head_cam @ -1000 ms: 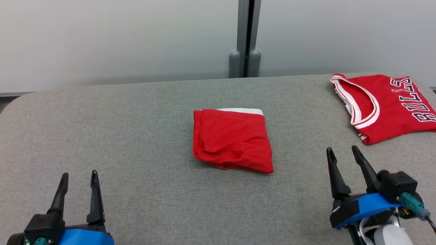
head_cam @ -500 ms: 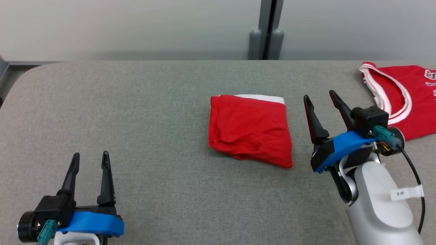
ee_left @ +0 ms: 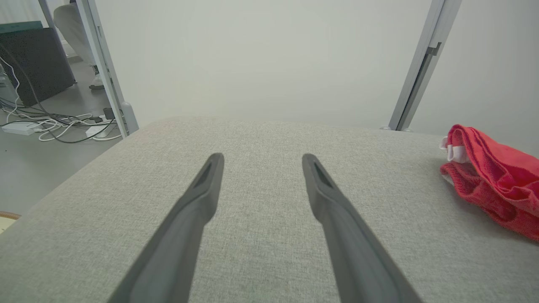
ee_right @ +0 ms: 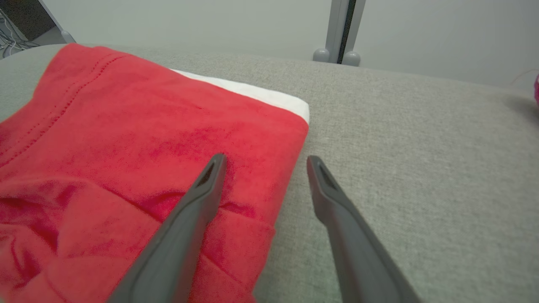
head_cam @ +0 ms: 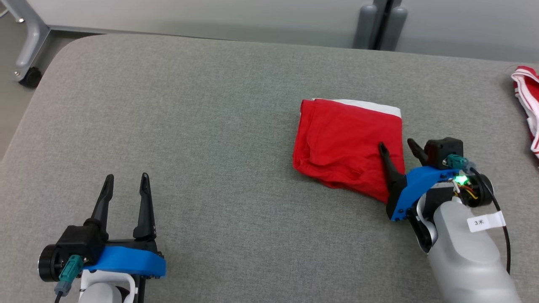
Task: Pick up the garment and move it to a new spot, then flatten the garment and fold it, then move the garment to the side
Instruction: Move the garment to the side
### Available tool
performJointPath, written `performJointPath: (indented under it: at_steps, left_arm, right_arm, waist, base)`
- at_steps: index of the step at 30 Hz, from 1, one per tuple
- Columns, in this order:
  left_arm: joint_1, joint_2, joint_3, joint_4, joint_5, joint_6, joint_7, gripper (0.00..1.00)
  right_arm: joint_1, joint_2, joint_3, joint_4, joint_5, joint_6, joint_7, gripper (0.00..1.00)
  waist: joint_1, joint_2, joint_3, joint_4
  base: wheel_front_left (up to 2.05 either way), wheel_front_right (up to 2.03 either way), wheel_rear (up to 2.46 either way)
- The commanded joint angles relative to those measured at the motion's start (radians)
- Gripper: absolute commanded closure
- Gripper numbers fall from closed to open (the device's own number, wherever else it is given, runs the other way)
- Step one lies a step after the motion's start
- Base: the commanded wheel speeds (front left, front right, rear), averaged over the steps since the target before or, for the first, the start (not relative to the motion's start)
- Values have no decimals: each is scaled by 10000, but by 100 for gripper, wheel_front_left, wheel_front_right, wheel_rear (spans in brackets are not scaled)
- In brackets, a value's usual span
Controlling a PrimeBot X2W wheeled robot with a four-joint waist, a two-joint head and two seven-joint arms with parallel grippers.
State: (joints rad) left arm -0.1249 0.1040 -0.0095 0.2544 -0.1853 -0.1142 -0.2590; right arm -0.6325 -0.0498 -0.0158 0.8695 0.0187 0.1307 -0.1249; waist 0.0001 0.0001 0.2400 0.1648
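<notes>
Fronting pale wall (ee_left: 252, 63): grey tbl (head_cam: 189, 126), garment (head_cam: 341, 139)

Two grippers: long dark fingers (head_cam: 144, 206) on blue brackets (head_cam: 122, 261)
At 7 o'clock the left gripper (head_cam: 127, 176), at 4 o'clock the right gripper (head_cam: 396, 144): black housings (head_cam: 444, 149), teal plugs (head_cam: 457, 161), a pale grey forearm (head_cam: 463, 256) with a white label (head_cam: 484, 221), and a glowing green light (head_cam: 461, 180).

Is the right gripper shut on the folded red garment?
No, the right gripper stands open, its jaws either side of the edge of the garment on the table.
</notes>
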Motion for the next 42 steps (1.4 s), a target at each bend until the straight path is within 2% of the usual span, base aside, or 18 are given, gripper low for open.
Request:
performJointPath:
  at_steps: [1,8,10,11,12,13,21,33,42]
  left_arm:
    - [-165,-7,-1,62,-64,-19,-61,0]
    - [-296,-78,-79,116,-65,-63,-66,0]
    - [-333,-101,-112,132,-63,-76,-67,0]
    - [-348,-115,-121,139,-66,-82,-68,0]
    - [-348,-122,-110,150,-74,-75,-68,0]
    - [-334,-126,-88,160,-81,-75,-68,0]
    - [-39,-166,26,66,-81,-107,-70,0]
    - [-252,18,125,-293,20,-138,-71,0]
    - [-467,181,144,-459,5,-159,-69,0]
  right_arm:
    - [-206,-24,-81,361,-40,1,-131,0]
    - [-373,-15,132,1783,77,1,-337,0]
    - [-407,-4,422,2096,434,3,-437,0]
    - [-426,11,612,2195,707,3,-483,27]
    - [-437,21,820,2250,930,4,-573,88]
    - [-461,18,994,2294,1108,4,-674,100]
    - [-521,-98,1460,2224,1033,-1,-1264,100]
    - [-78,-1122,2115,816,990,-1,-1403,100]
    - [-78,-1750,2099,19,1231,-1,-1340,100]
  waist:
    - [-1,-1,104,127]
    - [-1,-1,188,236]
    - [-1,-1,174,260]
    - [-1,-1,160,259]
    - [-1,-1,142,236]
    - [-1,-1,119,200]
    - [-1,-1,-39,-435]
    - [-1,-1,334,-2211]
    - [-1,-1,747,-2691]
  base:
    - [0,0,0]
    - [0,0,0]
    - [0,0,0]
    - [0,0,0]
    - [0,0,0]
    - [0,0,0]
    - [0,0,0]
    - [0,0,0]
    - [0,0,0]
